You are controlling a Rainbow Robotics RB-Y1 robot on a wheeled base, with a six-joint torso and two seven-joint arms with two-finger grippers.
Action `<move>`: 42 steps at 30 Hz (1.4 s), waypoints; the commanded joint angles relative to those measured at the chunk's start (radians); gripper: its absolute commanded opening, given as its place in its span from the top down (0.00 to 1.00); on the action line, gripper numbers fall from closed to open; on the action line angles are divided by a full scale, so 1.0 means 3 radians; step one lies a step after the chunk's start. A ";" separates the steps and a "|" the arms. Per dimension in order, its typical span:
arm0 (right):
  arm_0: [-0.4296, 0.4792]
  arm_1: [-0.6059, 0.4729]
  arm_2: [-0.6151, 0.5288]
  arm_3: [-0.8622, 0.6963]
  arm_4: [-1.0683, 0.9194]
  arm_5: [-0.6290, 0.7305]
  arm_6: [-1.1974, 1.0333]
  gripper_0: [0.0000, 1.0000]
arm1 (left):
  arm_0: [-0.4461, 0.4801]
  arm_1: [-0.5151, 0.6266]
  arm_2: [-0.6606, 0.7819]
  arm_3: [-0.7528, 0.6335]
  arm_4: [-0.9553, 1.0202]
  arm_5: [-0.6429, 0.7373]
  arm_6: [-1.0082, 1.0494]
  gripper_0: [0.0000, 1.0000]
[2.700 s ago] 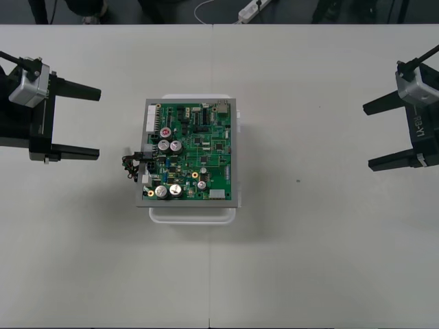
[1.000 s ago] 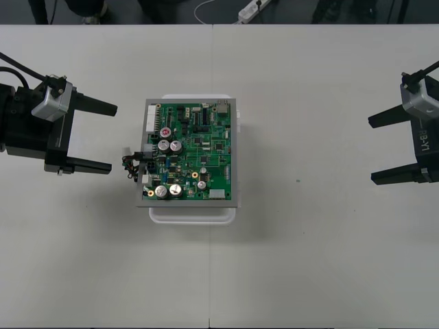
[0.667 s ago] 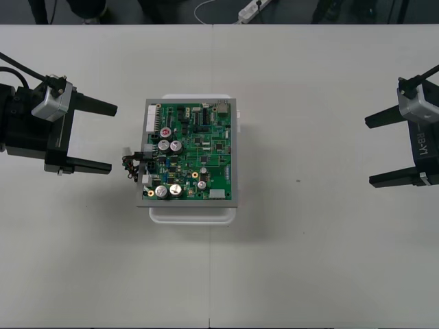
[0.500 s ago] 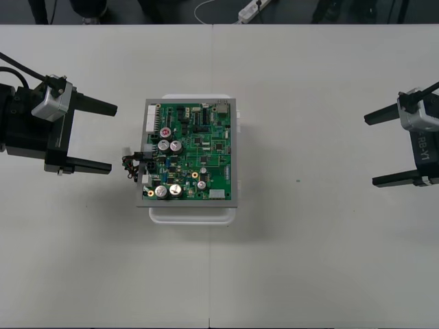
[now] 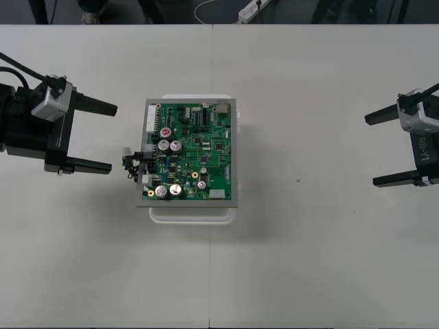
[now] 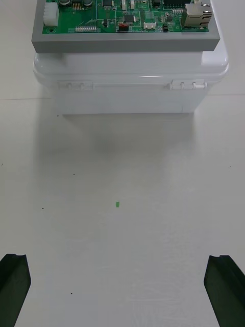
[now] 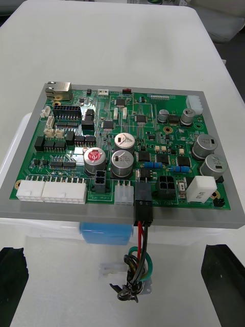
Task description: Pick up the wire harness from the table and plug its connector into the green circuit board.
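The pale table [image 5: 309,260] holds a green circuit board [image 5: 192,152] on a white base [image 5: 192,214]. The harness [image 5: 132,164] has its black plug [image 7: 142,209] seated in the board's left edge, with the wires [image 7: 139,255] trailing down beside the base. The left gripper [image 5: 112,137] hangs near the board's left, fingers spread wide, holding nothing. The right gripper [image 5: 370,150], well off to the board's right, is equally spread and empty.

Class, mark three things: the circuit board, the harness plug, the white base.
circuit board [image 5: 192,152]: front view, middle of its green face.
harness plug [image 7: 143,207]: left wrist view, its black body.
white base [image 6: 127,84]: right wrist view, its side wall.
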 commanded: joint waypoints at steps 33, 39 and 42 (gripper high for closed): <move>0.0043 0.0046 -0.0119 -0.0062 0.0018 -0.0011 -0.0042 0.00 | -0.0097 0.0022 -0.0022 -0.0091 0.0044 -0.0078 0.0011 0.00; 0.0043 0.0046 -0.0119 -0.0062 0.0018 -0.0011 -0.0042 0.00 | -0.0097 0.0022 -0.0022 -0.0091 0.0044 -0.0078 0.0011 0.00; 0.0043 0.0046 -0.0119 -0.0062 0.0018 -0.0011 -0.0042 0.00 | -0.0097 0.0022 -0.0022 -0.0091 0.0044 -0.0078 0.0011 0.00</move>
